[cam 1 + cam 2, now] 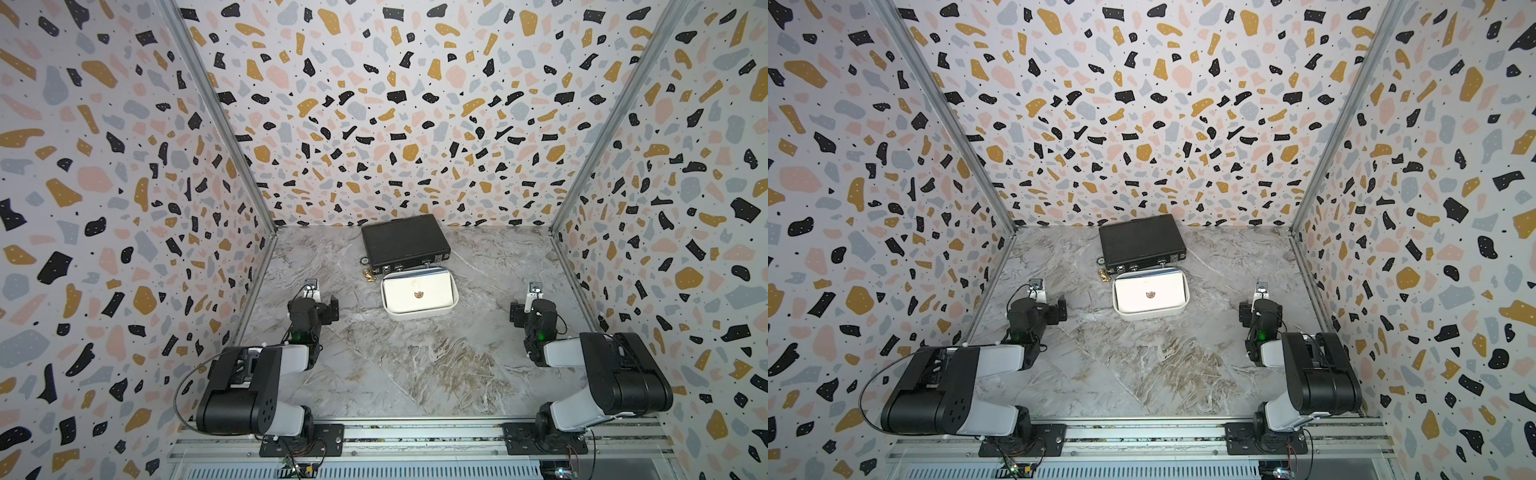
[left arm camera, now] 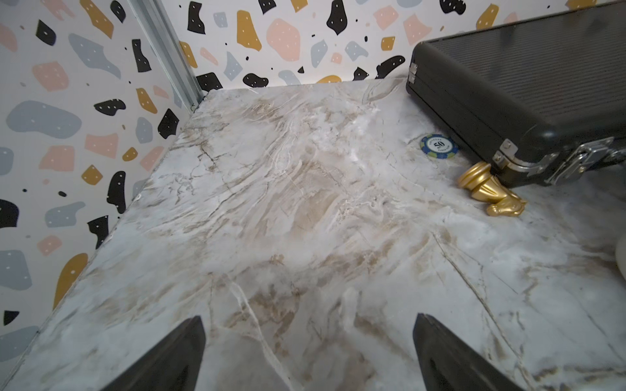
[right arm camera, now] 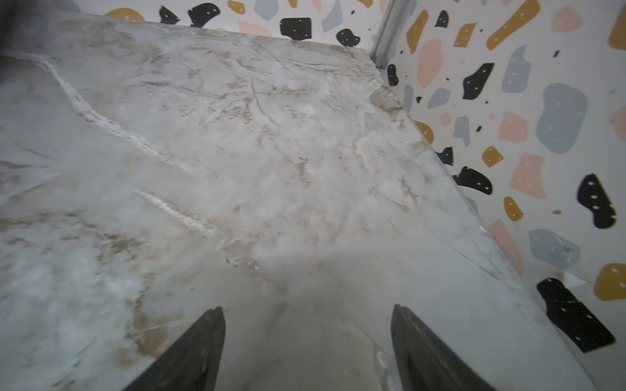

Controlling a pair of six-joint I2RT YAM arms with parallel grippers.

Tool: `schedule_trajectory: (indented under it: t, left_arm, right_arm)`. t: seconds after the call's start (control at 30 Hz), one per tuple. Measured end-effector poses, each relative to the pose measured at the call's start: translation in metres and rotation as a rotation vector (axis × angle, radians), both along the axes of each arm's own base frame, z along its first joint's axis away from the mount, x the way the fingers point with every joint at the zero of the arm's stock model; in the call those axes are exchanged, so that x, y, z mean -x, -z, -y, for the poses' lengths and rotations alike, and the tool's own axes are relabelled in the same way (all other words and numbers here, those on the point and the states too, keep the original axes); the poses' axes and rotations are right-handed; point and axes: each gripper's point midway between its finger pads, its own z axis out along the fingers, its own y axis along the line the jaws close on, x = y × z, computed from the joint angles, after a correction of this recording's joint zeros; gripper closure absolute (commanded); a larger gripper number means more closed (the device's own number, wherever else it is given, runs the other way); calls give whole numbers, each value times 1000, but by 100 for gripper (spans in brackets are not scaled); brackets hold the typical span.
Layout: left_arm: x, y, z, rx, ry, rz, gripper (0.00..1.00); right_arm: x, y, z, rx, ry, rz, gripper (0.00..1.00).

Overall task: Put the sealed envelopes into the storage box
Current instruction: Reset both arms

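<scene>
The storage box [image 1: 420, 316] is a shallow white tub in mid-table, seen in both top views [image 1: 1152, 316]. A cream sealed envelope [image 1: 401, 294] lies flat on top inside it, round seal facing up. Edges of other envelopes [image 1: 419, 272] show behind it. My left gripper [image 1: 314, 306] hovers left of the box, well apart from it. In the left wrist view it [image 2: 308, 320] is open over bare marble. My right gripper [image 1: 533, 309] is off to the right of the box. It [image 3: 307, 309] is open too, with nothing between its fingers.
A shut black briefcase [image 1: 405, 243] lies right behind the box, against the back wall. A blue poker chip [image 2: 439, 146] and a gold chess piece [image 2: 491, 193] lie at its front left corner. Patterned walls close in three sides.
</scene>
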Motion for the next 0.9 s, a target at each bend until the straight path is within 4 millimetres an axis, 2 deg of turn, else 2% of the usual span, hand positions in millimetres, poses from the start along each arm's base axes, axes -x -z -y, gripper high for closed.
schedule_trajectory:
  t: [0.03, 0.1, 0.9]
  left_arm:
    - [0, 0, 1, 5, 5, -1, 1]
    - [0, 1, 2, 9, 11, -6, 1]
    - [0, 2, 5, 23, 25, -8, 1]
  right_arm:
    - [-1, -1, -2, -8, -11, 4, 16]
    - [-2, -2, -5, -17, -22, 13, 1]
    - [-6, -10, -11, -37, -58, 48, 1]
